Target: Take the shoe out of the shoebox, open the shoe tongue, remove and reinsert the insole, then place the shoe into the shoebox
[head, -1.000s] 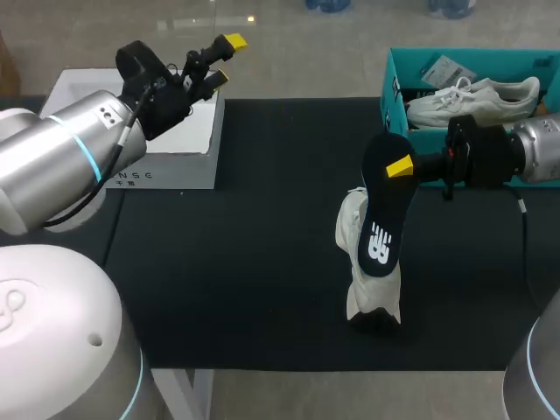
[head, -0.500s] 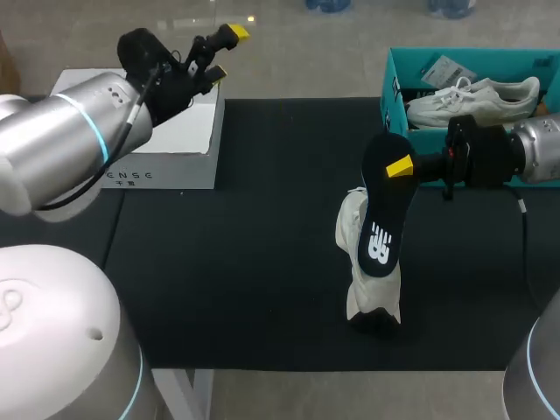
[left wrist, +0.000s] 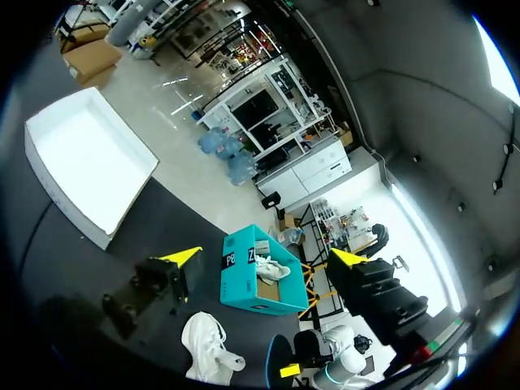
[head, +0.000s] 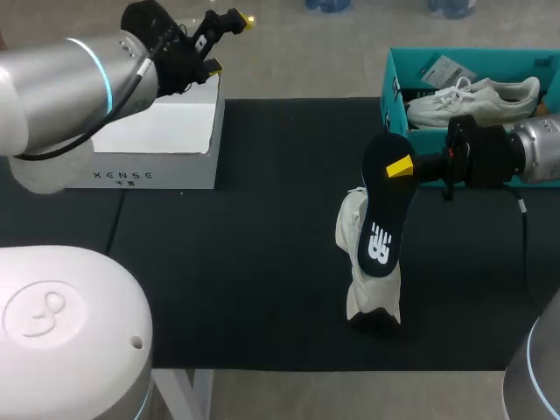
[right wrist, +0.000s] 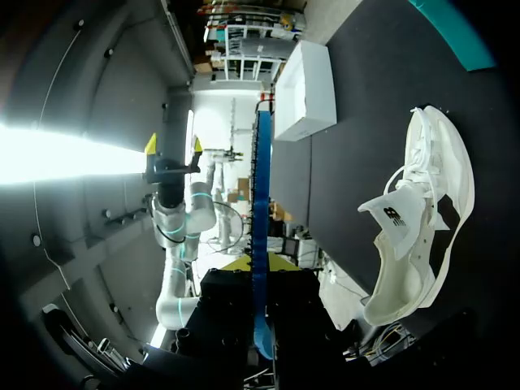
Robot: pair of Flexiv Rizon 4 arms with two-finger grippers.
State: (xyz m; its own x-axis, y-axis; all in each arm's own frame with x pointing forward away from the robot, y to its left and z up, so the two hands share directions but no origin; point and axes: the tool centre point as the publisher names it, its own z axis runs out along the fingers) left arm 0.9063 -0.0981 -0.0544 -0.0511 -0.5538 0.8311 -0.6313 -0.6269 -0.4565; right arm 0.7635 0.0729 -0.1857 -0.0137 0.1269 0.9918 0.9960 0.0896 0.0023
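Black mat [head: 245,254]: left claw [head: 226,42] lifted farther back; insole [head: 382,210] unmoved.

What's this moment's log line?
right fingers: shut on insole | left fingers: open, above white box | shoe: on mat, insole out | second shoe: in shoebox

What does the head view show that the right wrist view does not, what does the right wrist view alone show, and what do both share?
Only the head view: the second shoe lying in the teal shoebox, and the broad face of the dark insole.
Only the right wrist view: the open inside of the white shoe on the black mat, with its tongue lifted; the insole shows edge-on there.
Both: the right pincer shut on the insole, the white shoe on the mat, and the white box.
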